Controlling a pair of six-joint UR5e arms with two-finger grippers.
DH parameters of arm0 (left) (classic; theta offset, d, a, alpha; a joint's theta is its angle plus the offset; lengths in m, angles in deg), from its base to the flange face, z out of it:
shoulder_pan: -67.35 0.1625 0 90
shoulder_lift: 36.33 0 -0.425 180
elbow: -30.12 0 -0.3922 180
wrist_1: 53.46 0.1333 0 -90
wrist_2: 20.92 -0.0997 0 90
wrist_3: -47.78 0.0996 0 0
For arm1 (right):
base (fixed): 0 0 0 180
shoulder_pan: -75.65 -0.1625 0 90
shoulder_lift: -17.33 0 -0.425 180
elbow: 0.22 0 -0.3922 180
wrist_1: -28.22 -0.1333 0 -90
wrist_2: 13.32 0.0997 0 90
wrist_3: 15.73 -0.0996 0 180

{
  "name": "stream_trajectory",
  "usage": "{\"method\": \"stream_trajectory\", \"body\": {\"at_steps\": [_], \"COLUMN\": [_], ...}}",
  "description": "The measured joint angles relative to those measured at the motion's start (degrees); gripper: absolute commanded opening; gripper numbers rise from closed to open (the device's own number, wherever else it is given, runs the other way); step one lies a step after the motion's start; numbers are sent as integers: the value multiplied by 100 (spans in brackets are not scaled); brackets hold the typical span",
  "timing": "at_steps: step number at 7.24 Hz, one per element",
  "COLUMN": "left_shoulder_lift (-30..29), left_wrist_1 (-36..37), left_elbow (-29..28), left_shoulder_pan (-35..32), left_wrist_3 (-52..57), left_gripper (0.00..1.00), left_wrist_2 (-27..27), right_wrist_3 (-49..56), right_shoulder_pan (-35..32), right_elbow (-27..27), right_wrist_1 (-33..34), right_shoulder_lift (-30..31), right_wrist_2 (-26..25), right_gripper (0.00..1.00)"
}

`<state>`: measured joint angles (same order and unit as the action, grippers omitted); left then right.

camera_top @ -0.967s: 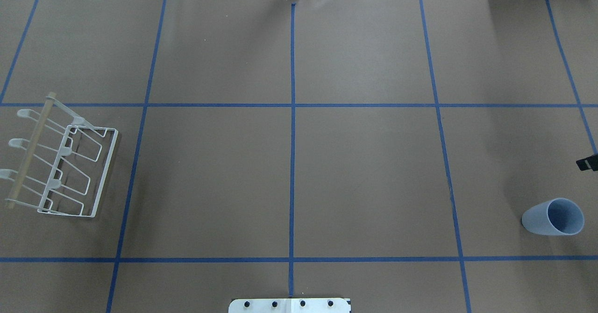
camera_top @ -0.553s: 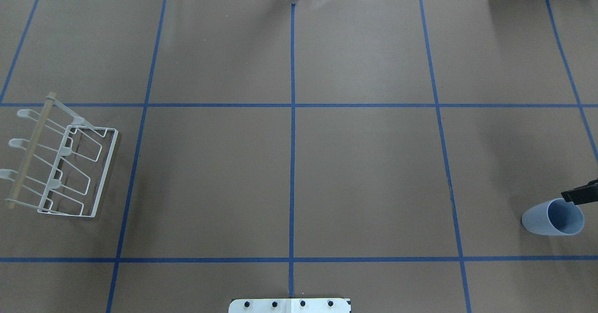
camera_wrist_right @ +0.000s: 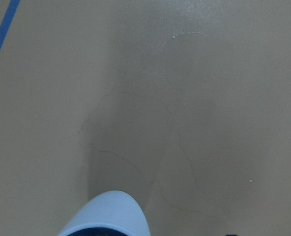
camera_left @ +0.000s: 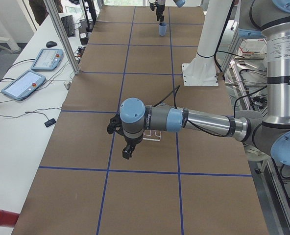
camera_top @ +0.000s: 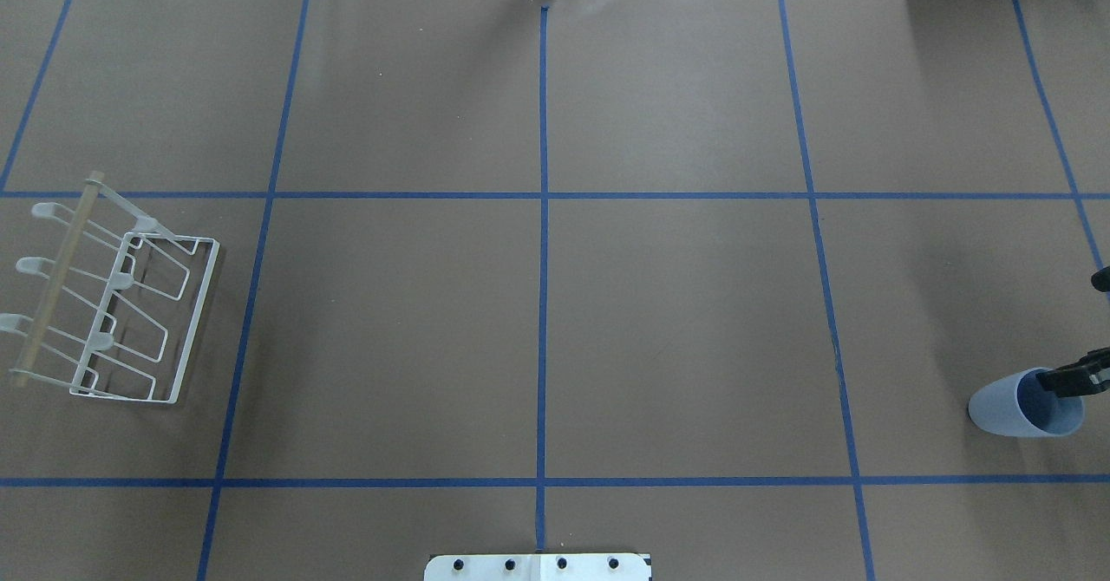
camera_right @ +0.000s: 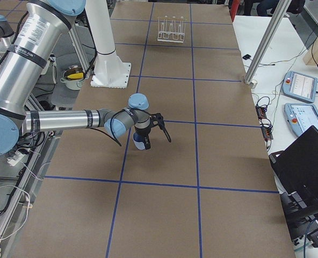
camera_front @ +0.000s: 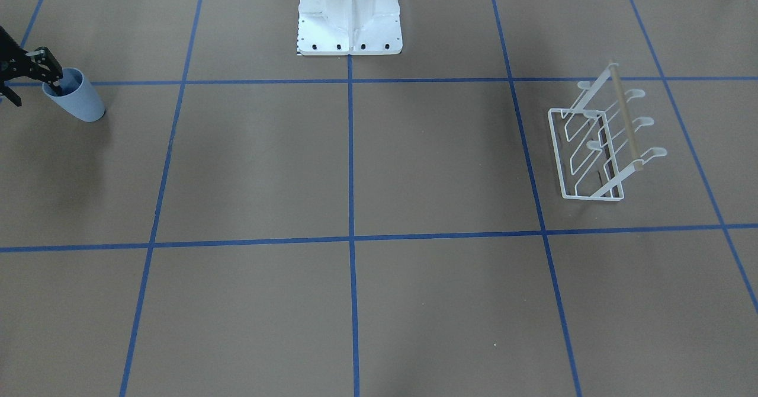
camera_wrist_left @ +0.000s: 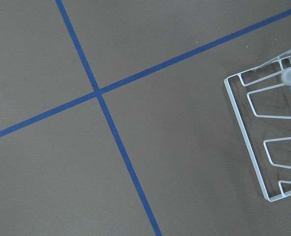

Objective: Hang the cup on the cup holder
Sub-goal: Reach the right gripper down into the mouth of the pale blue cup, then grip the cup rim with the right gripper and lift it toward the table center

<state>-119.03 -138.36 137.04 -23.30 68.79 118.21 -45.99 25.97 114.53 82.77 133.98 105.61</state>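
Observation:
The pale blue cup stands at the table's far right, also in the front view and in the right wrist view. My right gripper is open at the cup's rim. One finger dips inside the cup, the other stays outside the wall. The white wire cup holder with its tan rod sits empty at the far left, also in the front view and in the left wrist view. My left gripper hovers beside the holder; I cannot tell its state.
The white robot base stands at the middle of the near edge. Blue tape lines grid the brown table cover. A metal post and teach pendants stand along the operators' side.
My right gripper's finger has come in from the right edge and down to the cup, and its tip now sits inside the rim. The cup and holder have not moved.

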Motion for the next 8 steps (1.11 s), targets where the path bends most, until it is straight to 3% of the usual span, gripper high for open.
{"method": "stream_trajectory", "body": {"at_steps": [5,8], "left_shoulder_lift": [0,-75], "left_wrist_1": [-24,-773], "left_elbow": [9,70], "left_shoulder_pan": [-2,2], "left_wrist_3": [4,-456], "left_gripper": [99,99], "left_wrist_2": [0,6], "right_wrist_3": [5,-10], "right_shoulder_pan": [76,-376], "right_elbow": [85,164], "right_wrist_1": [-160,-169], "right_shoulder_lift": [-21,-416], "right_wrist_2": [186,740], "right_gripper": [0,0]}}
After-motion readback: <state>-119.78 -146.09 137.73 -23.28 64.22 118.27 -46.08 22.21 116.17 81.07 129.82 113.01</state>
